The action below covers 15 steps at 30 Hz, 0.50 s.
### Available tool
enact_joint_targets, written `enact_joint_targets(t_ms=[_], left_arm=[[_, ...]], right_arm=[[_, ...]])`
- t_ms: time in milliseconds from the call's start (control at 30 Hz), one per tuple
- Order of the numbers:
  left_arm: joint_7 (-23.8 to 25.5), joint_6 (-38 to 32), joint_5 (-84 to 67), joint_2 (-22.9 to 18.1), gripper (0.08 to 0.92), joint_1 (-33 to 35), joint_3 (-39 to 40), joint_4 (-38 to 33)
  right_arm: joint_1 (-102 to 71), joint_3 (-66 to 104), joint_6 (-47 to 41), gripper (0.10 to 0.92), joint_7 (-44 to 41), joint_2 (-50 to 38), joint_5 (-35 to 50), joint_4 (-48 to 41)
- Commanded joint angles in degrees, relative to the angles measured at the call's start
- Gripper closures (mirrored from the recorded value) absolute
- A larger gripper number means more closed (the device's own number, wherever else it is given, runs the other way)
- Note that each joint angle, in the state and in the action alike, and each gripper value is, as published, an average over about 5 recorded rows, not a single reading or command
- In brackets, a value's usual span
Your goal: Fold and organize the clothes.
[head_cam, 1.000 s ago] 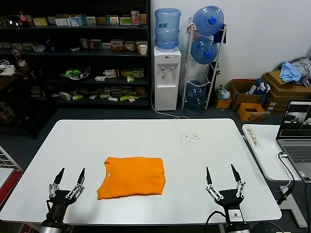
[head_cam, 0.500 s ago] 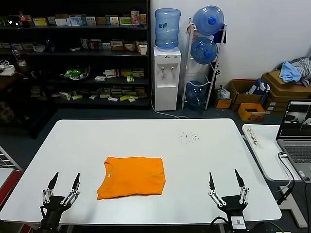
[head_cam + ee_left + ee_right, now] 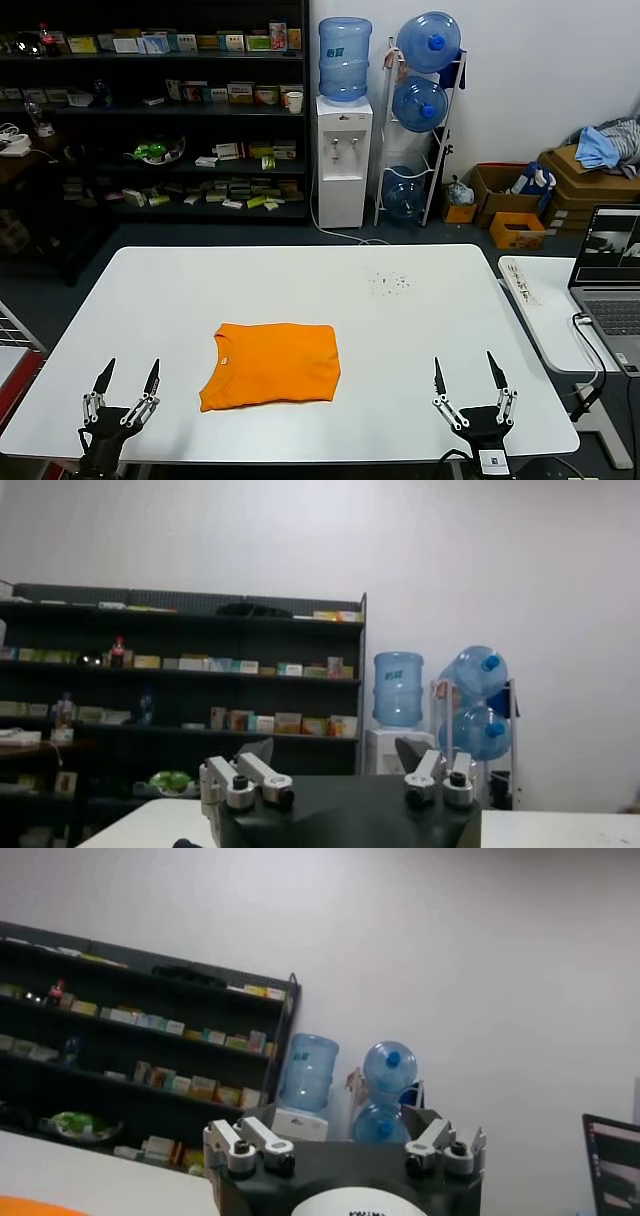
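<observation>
White table (image 3: 300, 290) in a stockroom, dark shelving (image 3: 150, 110) along the back wall, a water dispenser (image 3: 343, 160) and spare bottles beside it, a laptop (image 3: 610, 270) off on the side desk. In the middle of the near half of the table lies the orange T-shirt (image 3: 272, 378), and it looks folded already: a compact rectangle, collar edge toward the left arm's side, one lower corner drooping slightly out of square.

Both arms are held well above the table's near edge. The left gripper (image 3: 126, 375) points forward, about level, with its fingers spread wide and nothing between them; the shirt lies off to the inner side of those fingertips, well apart. The right gripper (image 3: 465, 370) mirrors it, fingers equally wide and empty, the shirt again inward of them and farther off than from the left. Neither wrist view shows any cloth between the fingers, only shelves and wall; a sliver of orange peeks into the corner of the right wrist view.

My read: folding is about finished, and what remains is tidying. To do that well, bring one set of fingers in low and flat along the table, catch every layer at the loose corner rather than the top one alone, and slide the bundle instead of lifting it, so the stack doesn't spill open. Soft fabric drags; go slowly.
</observation>
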Motion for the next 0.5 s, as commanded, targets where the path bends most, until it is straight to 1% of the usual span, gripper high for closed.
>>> enact_joint_targets(t_ms=[33, 500], left_arm=[[0.28, -0.48, 0.04, -0.22, 0.177, 0.25, -0.29, 0.09], [0.32, -0.86, 0.05, -0.02, 0.177, 0.15, -0.16, 0.31]], right_arm=[[0.14, 0.19, -0.4, 0.203, -0.88, 0.36, -0.04, -0.16], [0.16, 0.02, -0.61, 0.203, -0.57, 0.48, 0.66, -0.52]])
